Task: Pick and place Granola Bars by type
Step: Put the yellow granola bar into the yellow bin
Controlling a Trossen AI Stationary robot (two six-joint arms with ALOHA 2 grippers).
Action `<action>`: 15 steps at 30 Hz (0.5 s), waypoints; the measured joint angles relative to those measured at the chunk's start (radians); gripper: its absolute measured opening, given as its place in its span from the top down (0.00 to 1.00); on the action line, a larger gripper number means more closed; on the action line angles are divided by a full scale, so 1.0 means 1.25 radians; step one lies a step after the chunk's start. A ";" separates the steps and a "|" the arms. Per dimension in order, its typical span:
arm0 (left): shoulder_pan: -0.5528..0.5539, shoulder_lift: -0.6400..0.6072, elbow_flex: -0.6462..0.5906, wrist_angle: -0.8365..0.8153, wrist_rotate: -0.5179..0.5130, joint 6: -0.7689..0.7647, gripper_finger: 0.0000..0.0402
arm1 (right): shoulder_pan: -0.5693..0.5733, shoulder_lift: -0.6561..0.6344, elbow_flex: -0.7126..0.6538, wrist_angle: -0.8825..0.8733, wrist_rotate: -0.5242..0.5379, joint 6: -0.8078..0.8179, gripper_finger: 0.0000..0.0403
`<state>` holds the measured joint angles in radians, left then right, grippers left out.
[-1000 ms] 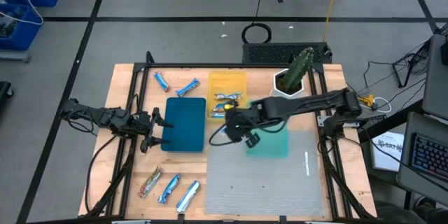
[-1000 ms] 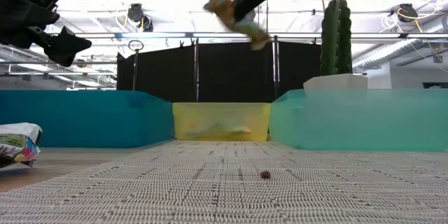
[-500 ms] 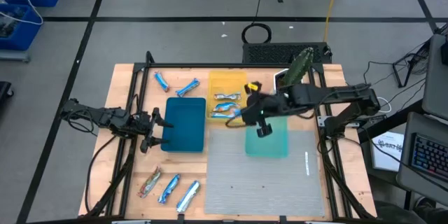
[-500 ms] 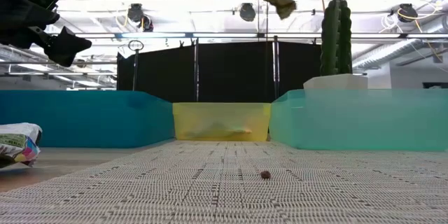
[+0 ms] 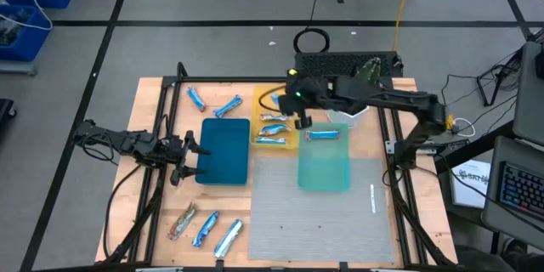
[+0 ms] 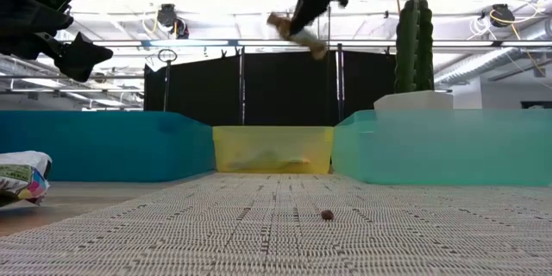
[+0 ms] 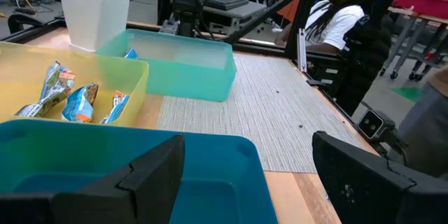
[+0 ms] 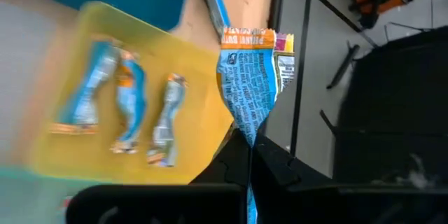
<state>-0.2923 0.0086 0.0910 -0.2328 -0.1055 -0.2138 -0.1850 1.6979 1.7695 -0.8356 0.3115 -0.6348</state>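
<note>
Bars are lying in several spots: three (image 5: 274, 127) in the yellow tray (image 5: 276, 99), one (image 5: 322, 134) in the teal tray (image 5: 324, 168), two (image 5: 212, 104) on bare wood at 11 o'clock of the table, and three (image 5: 204, 227) at 7 o'clock near the front left corner. One more blue-and-white bar (image 8: 246, 91) is hanging pinched at its narrow end between the right gripper (image 8: 250, 155)'s fingers, held high over the yellow tray; in the low view it is showing as a tan strip (image 6: 296, 36) near the ceiling lights.

The blue tray (image 5: 224, 150) is sitting at 9 o'clock of the yellow one, and the left gripper (image 5: 192, 155) is hovering at its left edge with its fingers (image 7: 150, 175) spread wide apart, holding nothing.

A grey woven mat (image 5: 323, 221) is covering the front right part of the wooden table (image 5: 153, 212), with a small dark crumb (image 6: 327, 215) on it. A white pot with a cactus (image 5: 361, 85) is standing at 1 o'clock.

Beyond the table a person (image 7: 336, 14) is sitting among desks and dark frames, on a grey floor with black lines.
</note>
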 joint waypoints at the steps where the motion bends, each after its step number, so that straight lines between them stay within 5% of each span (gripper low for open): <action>1: 0.000 0.000 0.000 0.000 0.000 0.000 0.23 | -0.014 0.016 0.000 0.014 0.000 -0.012 1.00; 15: 0.000 0.000 0.000 0.000 0.000 0.000 0.23 | -0.129 0.241 0.000 0.204 -0.001 -0.090 1.00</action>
<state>-0.2921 0.0084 0.0910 -0.2326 -0.1054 -0.2135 -0.3462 1.9989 1.7691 -0.5809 0.3107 -0.7475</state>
